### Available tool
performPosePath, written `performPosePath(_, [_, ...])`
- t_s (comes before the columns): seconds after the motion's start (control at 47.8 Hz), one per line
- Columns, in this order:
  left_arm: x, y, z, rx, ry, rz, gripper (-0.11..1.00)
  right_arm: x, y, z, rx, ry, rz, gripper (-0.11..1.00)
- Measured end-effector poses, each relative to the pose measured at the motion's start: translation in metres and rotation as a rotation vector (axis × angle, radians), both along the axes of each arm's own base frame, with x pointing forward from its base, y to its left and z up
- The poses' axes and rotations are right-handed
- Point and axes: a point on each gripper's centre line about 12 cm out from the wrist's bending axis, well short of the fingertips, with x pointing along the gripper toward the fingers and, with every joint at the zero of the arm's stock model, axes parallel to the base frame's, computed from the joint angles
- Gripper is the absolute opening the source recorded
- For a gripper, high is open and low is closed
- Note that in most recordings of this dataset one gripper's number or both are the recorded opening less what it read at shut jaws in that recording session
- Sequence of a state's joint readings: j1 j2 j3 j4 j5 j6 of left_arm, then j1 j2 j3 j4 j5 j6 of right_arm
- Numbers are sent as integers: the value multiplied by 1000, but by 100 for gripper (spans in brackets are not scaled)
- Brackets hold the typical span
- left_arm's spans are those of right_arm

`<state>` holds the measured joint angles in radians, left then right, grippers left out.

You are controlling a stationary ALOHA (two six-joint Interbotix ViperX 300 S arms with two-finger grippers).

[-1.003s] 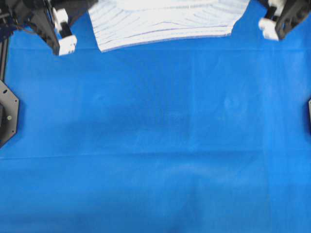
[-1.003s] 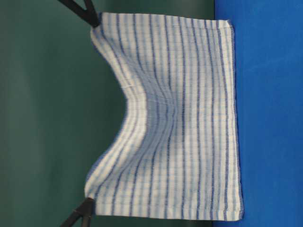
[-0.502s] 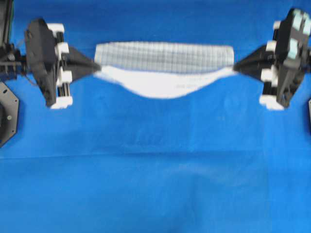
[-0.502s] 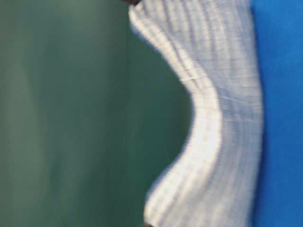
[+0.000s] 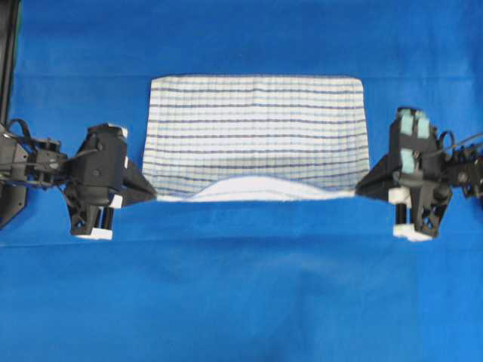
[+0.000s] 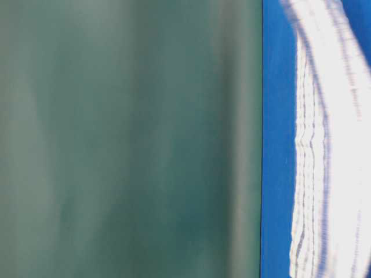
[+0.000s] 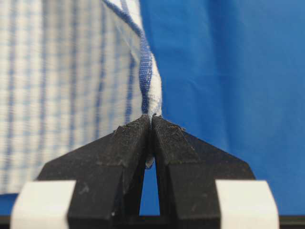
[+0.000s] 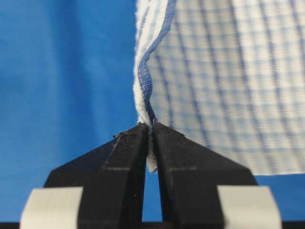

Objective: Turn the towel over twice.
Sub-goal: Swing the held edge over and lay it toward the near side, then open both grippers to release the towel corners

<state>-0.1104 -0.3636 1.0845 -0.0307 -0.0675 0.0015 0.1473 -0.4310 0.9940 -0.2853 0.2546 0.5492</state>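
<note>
I hold the striped towel [image 5: 255,132] by its two near corners, one in each set of jaws, and everything else here I place against that towel. My left gripper [image 5: 151,194] is pinched tight on the near left corner; the left wrist view shows the hem with its dark-blue edge stripe [image 7: 145,76] nipped between the closed tips. My right gripper [image 5: 361,188] clamps the near right corner the same way [image 8: 151,126], its jaws closed on the doubled hem. Most of the towel lies flat on the blue cloth [image 5: 241,286] that covers the surface, its far edge straight and down, while the near edge between my two grips is raised in a shallow arch in the middle. I judge the corner grips are there to keep the cloth spread at full width, so it lands without folds and can be swept over again.
</note>
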Motion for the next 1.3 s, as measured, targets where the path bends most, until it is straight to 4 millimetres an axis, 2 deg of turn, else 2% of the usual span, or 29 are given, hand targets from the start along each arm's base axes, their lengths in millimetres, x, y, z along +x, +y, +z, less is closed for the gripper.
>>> performPosePath(0.084, [0, -10, -6, -23, 28, -14, 2, 1, 9, -3, 13, -1, 25, 8])
performPosePath(0.293, [-1, -28, -6, -33, 30, -73, 2, 0, 23, -4, 30, -16, 71, 8])
performPosePath(0.753, [-1, -28, -6, -35, 31, -73, 3, -1, 23, -16, 26, 28, 68, 8])
performPosePath(0.815, [0, -28, -6, -36, 29, -72, 8, -1, 24, -17, 31, 31, 65, 8])
performPosePath(0.92, [0, -28, -6, -36, 29, -72, 31, -1, 25, -17, 47, 37, 55, 10])
performPosePath(0.941, [0, -29, -6, -36, 29, -73, 37, -1, 26, -17, 50, 36, 56, 12])
performPosePath(1.003, [0, -29, -6, -36, 29, -73, 57, -2, 28, -18, 55, 39, 59, 31])
performPosePath(1.066, [0, -29, -6, -36, 29, -73, 69, -2, 31, -19, 58, 44, 67, 49])
performPosePath(1.129, [0, -29, -5, -36, 29, -73, 71, -3, 33, -19, 57, 46, 78, 63])
performPosePath(1.171, [0, -29, -5, -36, 29, -73, 69, -3, 35, -19, 56, 44, 83, 68])
performPosePath(1.296, [1, -29, -2, -37, 23, -73, 66, -4, 34, -19, 52, 51, 82, 62])
